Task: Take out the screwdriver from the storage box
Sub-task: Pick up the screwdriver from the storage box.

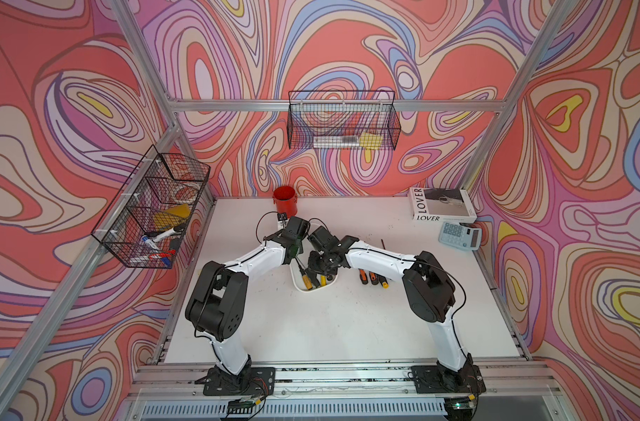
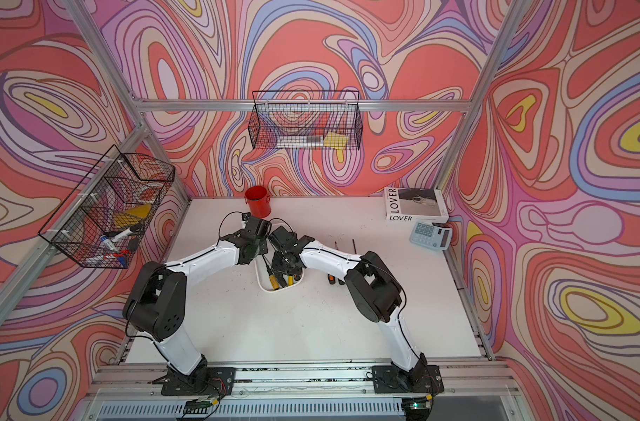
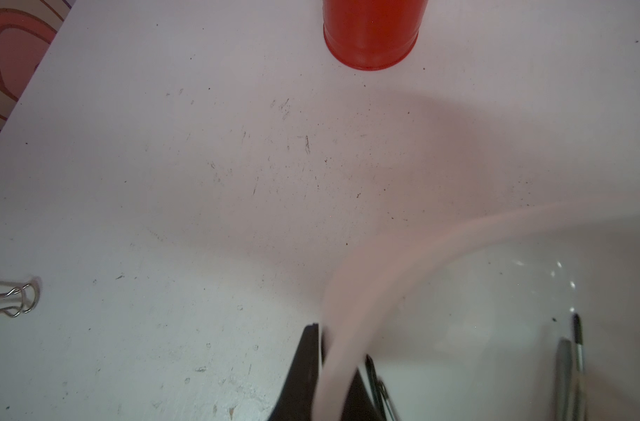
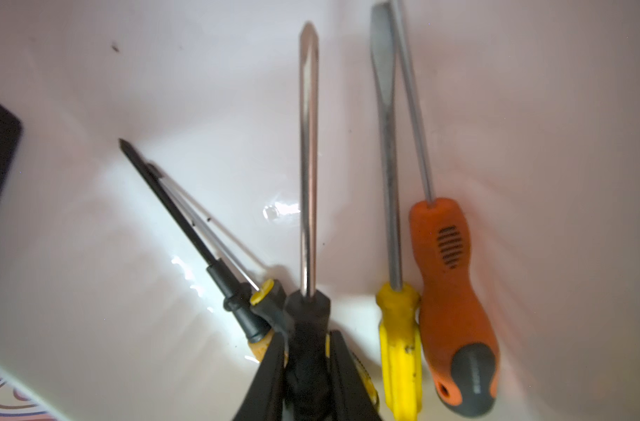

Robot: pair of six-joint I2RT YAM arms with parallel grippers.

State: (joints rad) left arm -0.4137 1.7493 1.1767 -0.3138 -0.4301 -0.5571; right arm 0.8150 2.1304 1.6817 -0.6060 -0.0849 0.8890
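The storage box (image 1: 313, 289) is a shallow white tub at the middle of the table, seen in both top views, with several screwdrivers lying in it. My left gripper (image 3: 333, 359) is shut on the box's rim (image 3: 384, 262), one finger outside and one inside. My right gripper (image 4: 307, 339) reaches down into the box and is shut on the black handle of a screwdriver (image 4: 308, 164) with a long chrome Phillips shaft. Beside it lie an orange-handled screwdriver (image 4: 453, 291), a yellow-handled flat one (image 4: 398, 346) and a black-shafted one (image 4: 187, 218). In a top view both wrists (image 1: 311, 244) hide most of the box.
Several more screwdrivers (image 1: 371, 279) lie on the table right of the box. A red cup (image 1: 285, 200) stands behind it. A book (image 1: 440, 206) and a calculator (image 1: 459, 236) sit at the back right. Wire baskets (image 1: 154, 211) (image 1: 342, 124) hang on the walls. A binder clip (image 3: 16, 300) lies left of the box.
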